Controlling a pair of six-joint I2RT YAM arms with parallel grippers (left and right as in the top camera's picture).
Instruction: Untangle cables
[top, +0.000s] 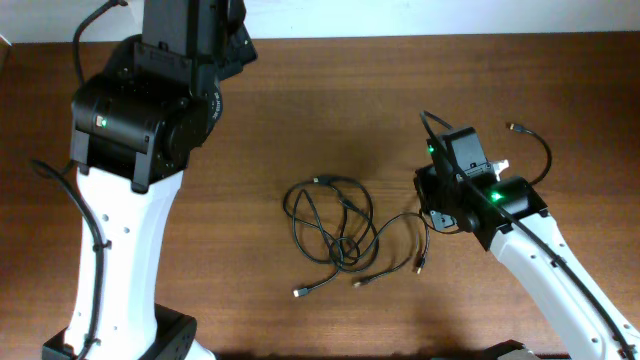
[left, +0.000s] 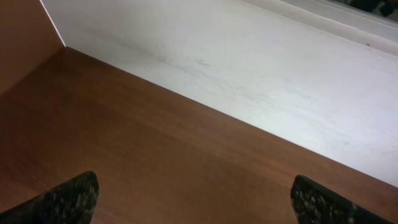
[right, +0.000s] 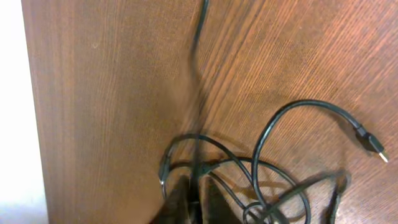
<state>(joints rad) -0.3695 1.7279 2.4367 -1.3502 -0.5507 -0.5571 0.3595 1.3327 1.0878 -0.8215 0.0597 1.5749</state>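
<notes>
A wooden table (top: 300, 110) with two arms at work on a knot of cord. The left arm (top: 130, 200) stands tall at its own side, well apart from the job. The right arm (top: 540, 260) reaches in low from the opposite side.

The cables (top: 335, 225) lie near the middle of the table, looped over one another in a loose bundle. Several plug ends trail out toward the near edge, and one strand (top: 405, 218) runs across to the right arm's tool.

The left gripper (left: 196, 200) hangs released with its jaws spread wide. Nothing sits between them. Its camera shows only bare wood and a pale wall (left: 261, 68).

The right gripper (right: 195, 198) is clenched, and a blurred strand rises from between its jaws. It appears to be pinching one cord at the bundle's edge. The loops crowd just beside it, and a plug (right: 376, 146) lies free on an arc of cable off to one side.

The step in hand looks like carrying off a single cord, with its separating nearly done. The next move likely calls for letting the cord go off to the right, away from the knot. The grip needs to hold until then. The whole bundle could drag along if the cord still catches on it.
</notes>
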